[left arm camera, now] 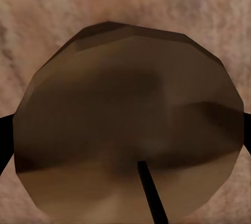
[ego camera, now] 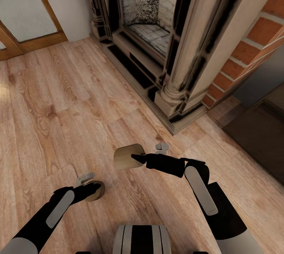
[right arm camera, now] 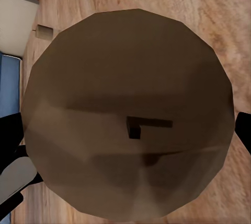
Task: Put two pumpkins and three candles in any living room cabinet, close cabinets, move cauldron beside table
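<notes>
While robot faces fireplace (ego camera: 157,29), left hand (ego camera: 88,191) grips candle (ego camera: 96,191) low over floor (ego camera: 51,108); right hand (ego camera: 136,158) grips second candle (ego camera: 128,156), higher. Dark low unit (ego camera: 256,135) lies right, nearer right arm.

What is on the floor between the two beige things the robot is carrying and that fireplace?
Nothing: in the head view, bare wooden floor runs from the candles in the left gripper and right gripper to the fireplace.
</notes>
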